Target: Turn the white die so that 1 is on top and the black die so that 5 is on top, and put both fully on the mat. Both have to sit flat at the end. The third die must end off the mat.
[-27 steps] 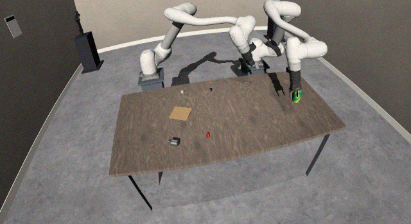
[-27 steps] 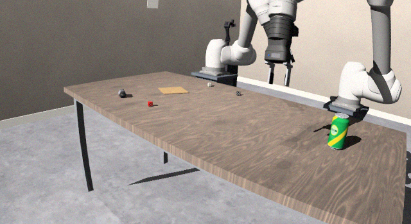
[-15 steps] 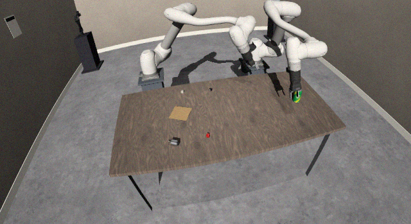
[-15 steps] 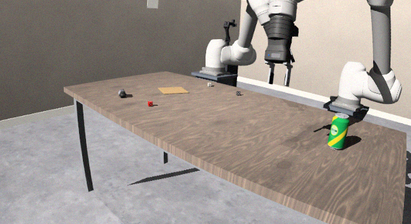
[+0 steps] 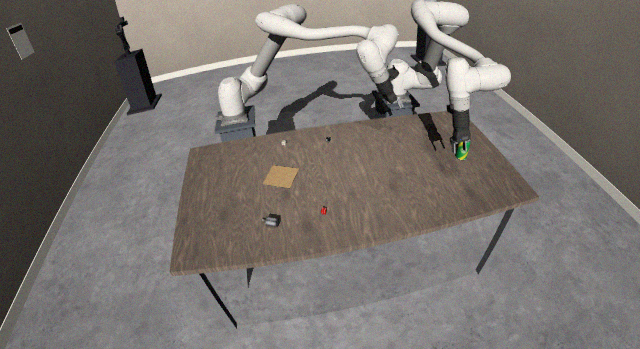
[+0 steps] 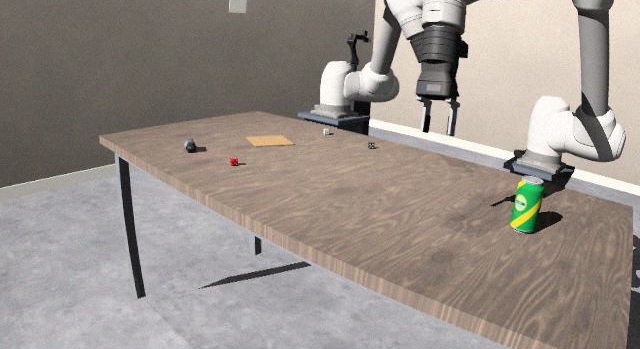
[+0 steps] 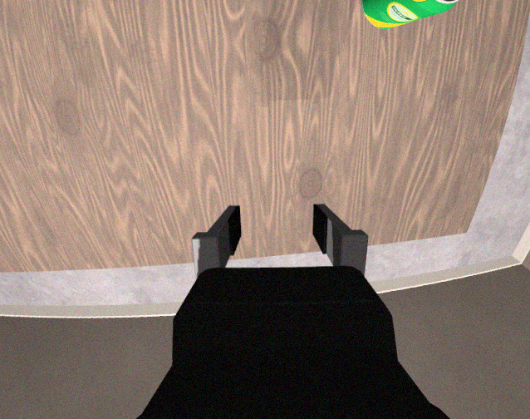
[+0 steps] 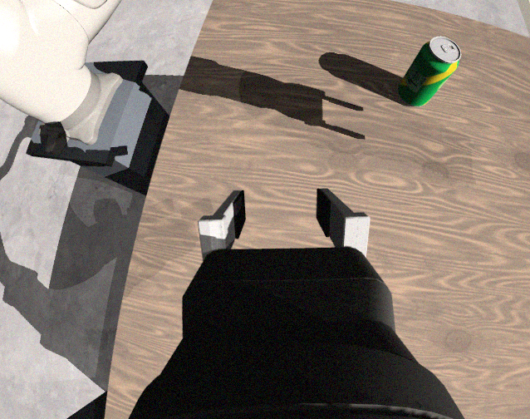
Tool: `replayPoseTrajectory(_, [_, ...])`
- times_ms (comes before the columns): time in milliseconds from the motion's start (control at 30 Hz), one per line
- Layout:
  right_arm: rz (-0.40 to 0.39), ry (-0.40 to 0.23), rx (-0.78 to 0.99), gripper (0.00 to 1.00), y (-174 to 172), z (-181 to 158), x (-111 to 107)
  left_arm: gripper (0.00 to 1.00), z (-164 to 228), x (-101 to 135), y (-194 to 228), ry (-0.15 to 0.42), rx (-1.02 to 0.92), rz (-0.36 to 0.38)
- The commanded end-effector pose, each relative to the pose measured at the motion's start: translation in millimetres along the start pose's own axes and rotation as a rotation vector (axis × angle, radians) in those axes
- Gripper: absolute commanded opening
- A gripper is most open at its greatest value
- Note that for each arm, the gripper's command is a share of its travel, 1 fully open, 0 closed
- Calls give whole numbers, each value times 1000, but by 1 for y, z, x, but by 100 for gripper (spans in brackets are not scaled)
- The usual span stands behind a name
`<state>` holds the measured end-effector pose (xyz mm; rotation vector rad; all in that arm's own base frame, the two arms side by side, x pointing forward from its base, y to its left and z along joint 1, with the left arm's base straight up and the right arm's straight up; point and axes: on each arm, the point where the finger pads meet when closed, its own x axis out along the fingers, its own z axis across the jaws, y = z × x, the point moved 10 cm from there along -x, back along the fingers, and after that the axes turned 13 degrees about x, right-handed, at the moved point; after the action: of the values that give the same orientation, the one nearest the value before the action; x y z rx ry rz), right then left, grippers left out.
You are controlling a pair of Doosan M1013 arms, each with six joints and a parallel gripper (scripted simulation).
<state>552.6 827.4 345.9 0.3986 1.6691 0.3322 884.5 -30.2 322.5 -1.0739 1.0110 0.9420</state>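
Note:
The white die [image 5: 284,142] [image 6: 326,132] and the black die [image 5: 328,139] [image 6: 371,145] rest on the table near its back edge, off the mat. The red third die [image 5: 324,210] [image 6: 234,161] is toward the front, also off the mat. The tan mat [image 5: 281,176] [image 6: 270,140] bears nothing. The die faces are too small to read. My left gripper [image 7: 277,219] [image 6: 438,129] is open and empty, high over the table's right part in the top view. My right gripper [image 8: 280,204] is open and empty, high near the back edge. Both are far from the dice.
A green and yellow can [image 5: 462,153] [image 6: 526,206] [image 7: 409,12] [image 8: 429,71] stands upright at the table's right end in the top view. A dark grey object [image 5: 271,220] [image 6: 189,145] lies in front of the mat, left of the red die.

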Motion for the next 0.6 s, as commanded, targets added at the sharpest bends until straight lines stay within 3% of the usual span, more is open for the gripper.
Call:
replayPoseTrajectory(0, [2, -1, 0, 100, 1, 0, -1, 100, 7, 0, 3, -2, -7, 4])
replayPoseTrajectory(267, [2, -1, 0, 100, 1, 0, -1, 100, 39, 6, 21, -5, -43, 34])
replayPoseTrajectory(567, [2, -1, 0, 100, 1, 0, -1, 100, 126, 19, 82, -11, -150, 122])
